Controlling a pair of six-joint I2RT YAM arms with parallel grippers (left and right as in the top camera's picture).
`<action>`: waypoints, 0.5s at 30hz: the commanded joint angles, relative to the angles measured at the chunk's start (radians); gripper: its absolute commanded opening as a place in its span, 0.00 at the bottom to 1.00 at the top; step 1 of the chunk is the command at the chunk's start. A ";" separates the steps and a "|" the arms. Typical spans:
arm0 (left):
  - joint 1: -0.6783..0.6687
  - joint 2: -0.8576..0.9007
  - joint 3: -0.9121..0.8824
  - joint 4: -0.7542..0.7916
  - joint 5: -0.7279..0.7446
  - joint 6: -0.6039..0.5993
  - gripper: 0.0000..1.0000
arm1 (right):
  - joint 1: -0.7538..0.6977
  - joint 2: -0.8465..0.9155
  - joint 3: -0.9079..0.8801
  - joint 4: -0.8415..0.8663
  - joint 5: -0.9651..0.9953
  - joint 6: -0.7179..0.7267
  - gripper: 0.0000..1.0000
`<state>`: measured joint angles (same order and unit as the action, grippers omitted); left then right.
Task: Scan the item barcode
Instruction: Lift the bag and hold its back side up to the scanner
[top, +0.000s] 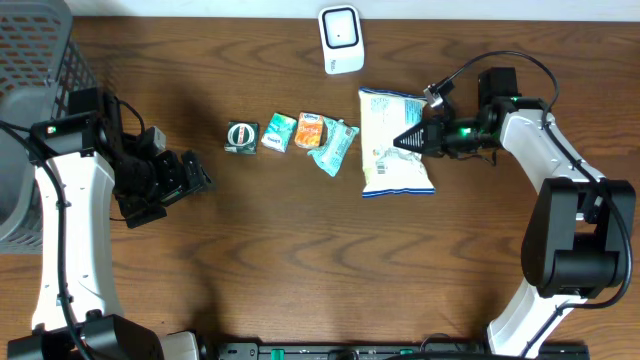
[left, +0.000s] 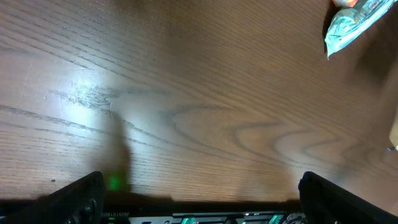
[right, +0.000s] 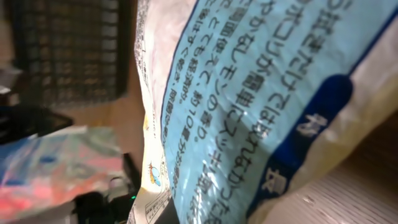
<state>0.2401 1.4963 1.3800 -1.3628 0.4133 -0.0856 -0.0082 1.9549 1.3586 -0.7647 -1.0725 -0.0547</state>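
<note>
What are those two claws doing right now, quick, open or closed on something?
Left gripper: open, holding nothing.
Right gripper: closed on the edge of the blue-and-white bag.

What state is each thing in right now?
left claw: open, empty.
right claw: shut on pack of wipes.
pack of wipes: lifted off table, pinched at its right edge.
scanner: untouched, nothing at it.
small packets: lying in a row, untouched.
</note>
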 joint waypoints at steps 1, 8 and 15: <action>-0.002 0.000 0.002 -0.004 -0.002 -0.005 0.98 | -0.001 -0.035 0.021 0.034 -0.266 -0.107 0.01; -0.002 0.000 0.002 -0.004 -0.002 -0.005 0.98 | 0.051 -0.040 0.021 0.122 -0.112 -0.108 0.01; -0.002 0.000 0.002 -0.004 -0.002 -0.005 0.98 | 0.110 -0.185 0.021 0.465 0.020 0.139 0.01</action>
<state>0.2401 1.4963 1.3800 -1.3632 0.4129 -0.0856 0.0761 1.8862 1.3582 -0.3767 -1.0878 -0.0677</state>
